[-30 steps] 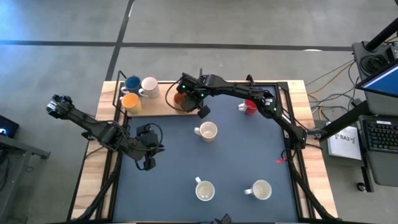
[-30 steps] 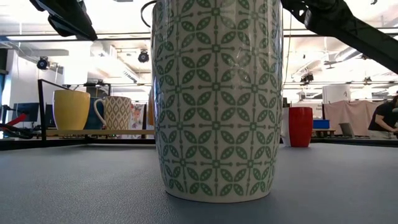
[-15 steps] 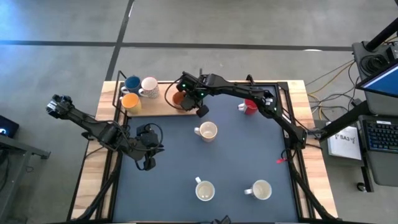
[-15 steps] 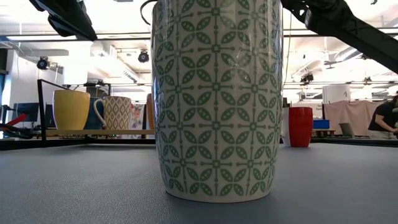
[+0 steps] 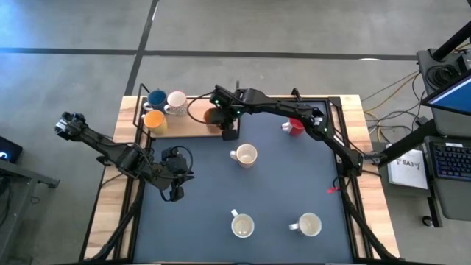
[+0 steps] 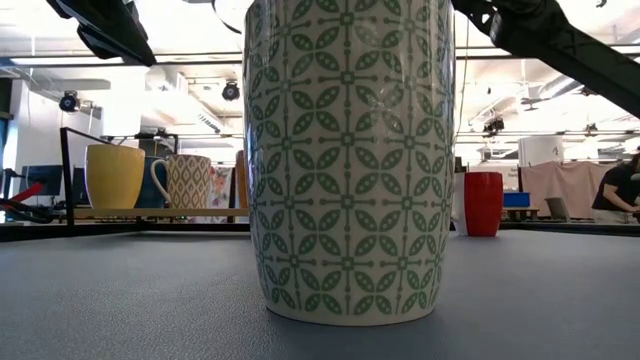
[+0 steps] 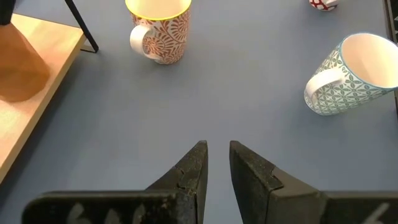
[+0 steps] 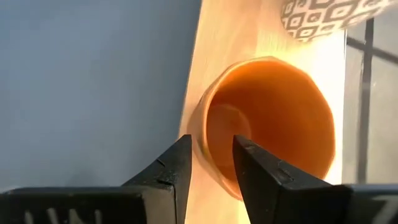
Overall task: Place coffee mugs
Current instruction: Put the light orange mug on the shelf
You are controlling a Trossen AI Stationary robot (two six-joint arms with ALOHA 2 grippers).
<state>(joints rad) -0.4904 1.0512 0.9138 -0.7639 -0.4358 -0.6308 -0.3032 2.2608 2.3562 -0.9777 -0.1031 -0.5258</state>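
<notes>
An orange mug (image 8: 273, 118) stands upright on the wooden board (image 5: 188, 126) at the table's far side. My right gripper (image 8: 211, 144) is over it, open. One finger (image 8: 177, 163) stands outside the near wall and the other (image 8: 252, 163) over the mug's hollow; whether either touches, I cannot tell. Blue (image 5: 156, 97), white (image 5: 176, 100) and yellow (image 5: 154, 119) mugs stand at the board's left end. A red mug (image 5: 296, 126) and three pale mugs (image 5: 245, 155) (image 5: 243, 224) (image 5: 310, 224) stand on the blue mat. My left gripper (image 7: 217, 148) hangs over the mat's left part, slightly open, holding nothing.
A black wire frame (image 5: 140, 110) stands at the board's left end. In the low view a green-patterned mug (image 6: 350, 160) fills the middle, close to the camera. Bare blue mat (image 5: 287, 184) lies between the mugs. Desks and cables stand off the table's right side.
My right gripper has rolled at the wrist above the orange mug, its fingers swinging a little toward the table's left; the arm itself has stayed in place. The mug stays on the board.
</notes>
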